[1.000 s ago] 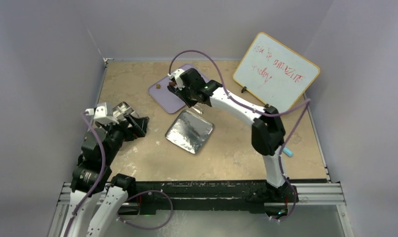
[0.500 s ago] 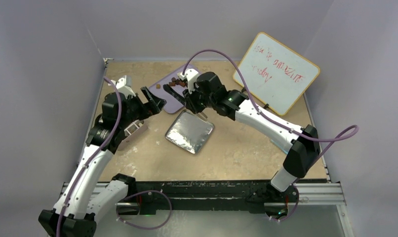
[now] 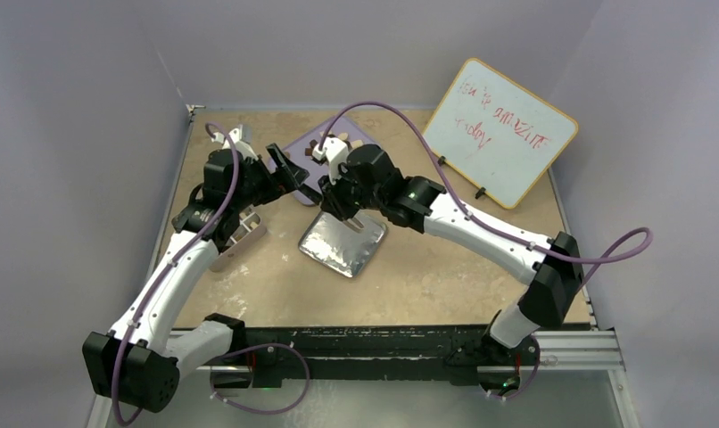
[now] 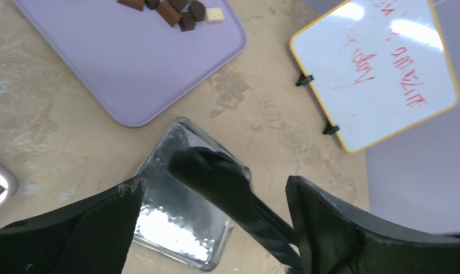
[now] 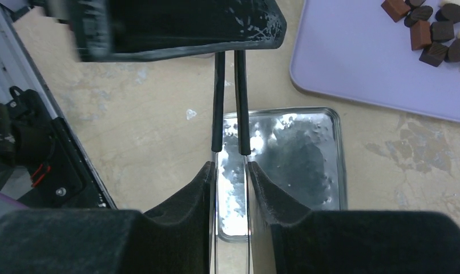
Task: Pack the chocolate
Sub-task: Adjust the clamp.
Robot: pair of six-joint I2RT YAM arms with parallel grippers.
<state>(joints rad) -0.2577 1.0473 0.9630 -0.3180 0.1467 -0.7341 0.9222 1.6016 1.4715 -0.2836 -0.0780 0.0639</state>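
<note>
1. The left pincer (image 4: 214,185) is spread wide and holds nothing. It hangs above the tabletop (image 3: 427,267), just beside the near-left edge of the tray (image 3: 295,160).
2. The right pincer (image 5: 230,165) has its jaws drawn narrow, with only a slit between them. Two thin black rods (image 5: 218,103) stand side by side at its tips. Whether the jaws pinch them cannot be told.
3. This pincer hovers over the far edge of the foil (image 5: 296,148), and bright foil shows through the slit.
4. The two pincers face each other, close but apart. In the left wrist view a dark blurred bar crosses the gap between the left fingers (image 4: 102,228), over the foil.
5. The foil lies flat on the tabletop, just beside the near corner of the tray and not touching it.
6. Most of the chocolate (image 5: 433,34) sits on the tray in a small loose cluster towards its far side. It is dark brown, caramel and cream lumps, some touching. None lies on the foil and neither pincer holds any.
7. The rest of the tray is bare lilac but for a lone brown piece near its left corner.
8. A whiteboard (image 3: 499,132) with red writing stands tilted at the far right, well apart from both pincers.
</note>
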